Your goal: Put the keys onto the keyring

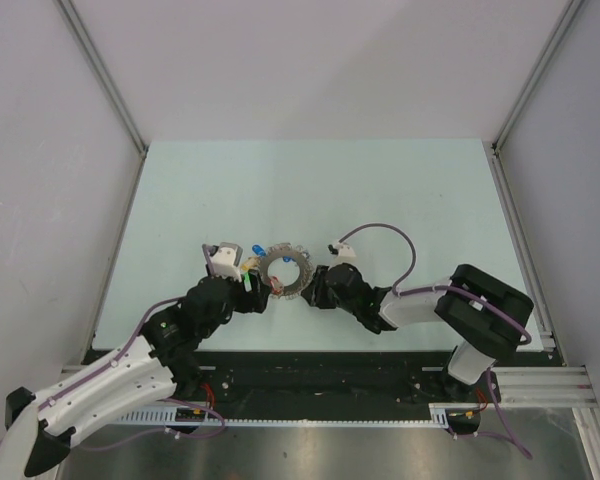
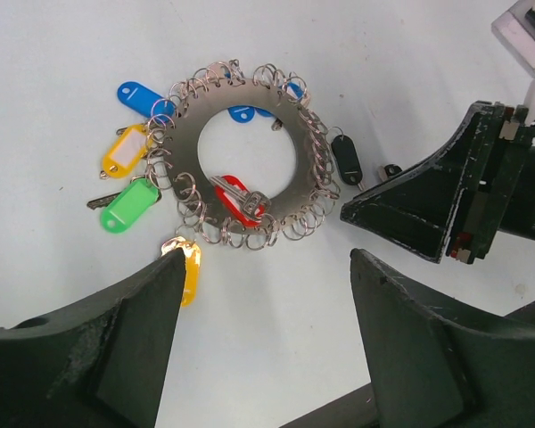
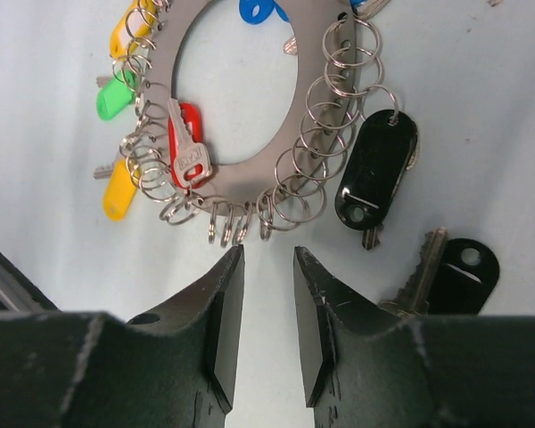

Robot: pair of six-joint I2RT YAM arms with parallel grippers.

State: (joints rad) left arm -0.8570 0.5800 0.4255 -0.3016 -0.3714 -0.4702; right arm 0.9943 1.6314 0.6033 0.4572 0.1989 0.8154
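From above, we see a pale table (image 1: pixel 380 190) boxed in by white panels (image 1: pixel 40 150) at the left, right and back. The keyring (image 1: pixel 283 272) lies flat just below the middle of the frame. The left gripper (image 1: pixel 248 285) crowds it from the lower left and the right gripper (image 1: pixel 315 287) from the right, so the ring is hemmed in on both sides. Open table runs from the ring up to the far edge, while the arms and a dark rail (image 1: pixel 310 385) fill the bottom. In the left wrist view the keyring (image 2: pixel 196 152) is a flat metal band fringed with small split rings. A blue tag (image 2: pixel 138 96), a yellow tag (image 2: pixel 125 152) and a green tag (image 2: pixel 131 203) fan off its left side, and a red-tagged key (image 2: pixel 241 198) lies across its lower band. The left gripper (image 2: pixel 267 263) stands wide apart and empty, one fingertip just beside an orange tag (image 2: pixel 189 267). In the right wrist view the right gripper (image 3: pixel 268 252) is parted only narrowly, holds nothing, and points at the ring's lower rim without touching. A black tag (image 3: pixel 377 169) hangs off the ring's right side. At lower right a loose key (image 3: pixel 459 272) with a black head lies apart from the ring, partly hidden by a finger.
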